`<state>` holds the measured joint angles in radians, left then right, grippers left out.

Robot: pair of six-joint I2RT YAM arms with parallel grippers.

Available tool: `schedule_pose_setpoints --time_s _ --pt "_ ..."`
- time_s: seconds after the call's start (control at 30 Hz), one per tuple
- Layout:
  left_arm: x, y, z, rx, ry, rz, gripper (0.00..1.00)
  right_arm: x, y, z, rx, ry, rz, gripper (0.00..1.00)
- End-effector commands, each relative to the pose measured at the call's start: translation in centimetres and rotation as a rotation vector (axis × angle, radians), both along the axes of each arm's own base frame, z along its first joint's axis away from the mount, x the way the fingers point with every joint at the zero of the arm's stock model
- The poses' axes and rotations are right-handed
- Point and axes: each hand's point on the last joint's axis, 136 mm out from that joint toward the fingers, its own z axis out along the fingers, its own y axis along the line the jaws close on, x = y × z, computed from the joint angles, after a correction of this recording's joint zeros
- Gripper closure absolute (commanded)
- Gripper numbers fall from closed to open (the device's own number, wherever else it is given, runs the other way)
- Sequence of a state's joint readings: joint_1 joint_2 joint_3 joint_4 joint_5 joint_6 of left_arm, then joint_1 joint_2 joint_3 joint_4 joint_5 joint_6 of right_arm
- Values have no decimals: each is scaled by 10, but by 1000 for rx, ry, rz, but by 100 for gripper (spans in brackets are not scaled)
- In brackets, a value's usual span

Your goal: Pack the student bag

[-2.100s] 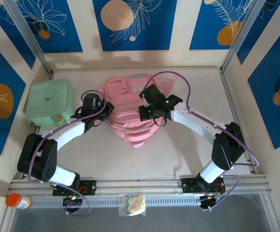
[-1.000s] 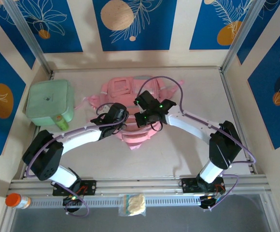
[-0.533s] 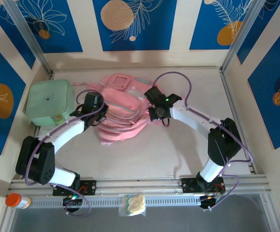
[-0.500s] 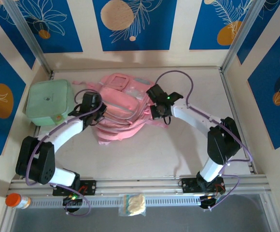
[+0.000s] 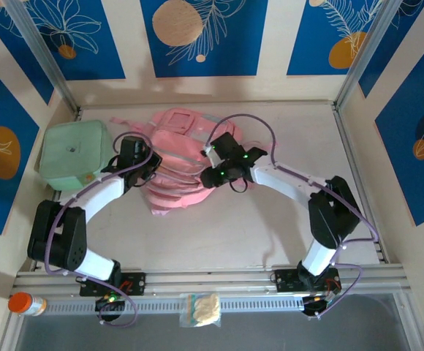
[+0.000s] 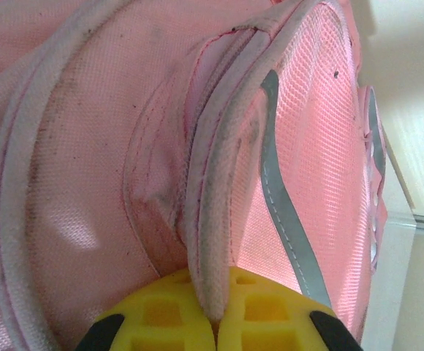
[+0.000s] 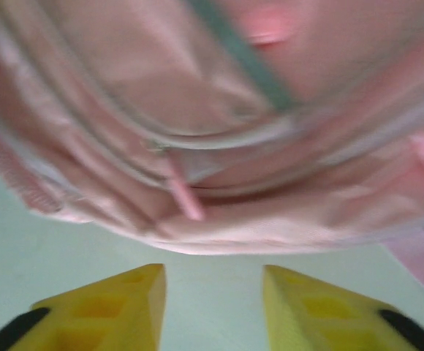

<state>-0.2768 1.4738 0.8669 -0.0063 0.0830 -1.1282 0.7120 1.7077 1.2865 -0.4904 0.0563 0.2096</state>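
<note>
- Soft pink student bag (image 5: 179, 131) slumped in folds at the back middle of the table (image 5: 270, 234), between the 2 arms and near the mint-green lidded case (image 5: 73, 150) on its left.
- State of the left gripper (image 6: 213, 325): clamped on a corded seam (image 6: 208, 241) of the bag, yellow fingers pressed together with the cord pinched between.
- State of the right gripper (image 7: 213, 292): released, fingers apart over bare table with nothing between; bag edge just ahead, not touching.
- Handling, as a judgement: limp woven fabric, probably light and not fragile. No stiffness, so likely to sag and fold when lifted from 1 point. Rough weave, so not slippery in the fingers.
- Where to take hold: thick seams, piping or straps rather than the flat panels. Thin pink tab (image 7: 183, 196) in front of the right gripper, maybe a zip pull; too blurred to say for sure.
- Better with 2 grips well apart, to keep any opening spread.
- Room: open table on the near side and to the right. Case near on the left, back wall (image 5: 197, 91) close behind.
- Risk: loose strap (image 5: 120, 122) trailing toward the case, may drag or catch there.
</note>
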Motion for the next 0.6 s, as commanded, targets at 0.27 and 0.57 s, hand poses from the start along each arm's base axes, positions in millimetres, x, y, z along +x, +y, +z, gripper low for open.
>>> schedule_pose_setpoints --time_s 0.27,0.57 --pt "5 -12 18 -35 -50 -44 100 19 36 -22 16 -29 106 52" --pt "6 -12 13 -37 -45 -43 100 32 41 -31 -74 -119 111 80"
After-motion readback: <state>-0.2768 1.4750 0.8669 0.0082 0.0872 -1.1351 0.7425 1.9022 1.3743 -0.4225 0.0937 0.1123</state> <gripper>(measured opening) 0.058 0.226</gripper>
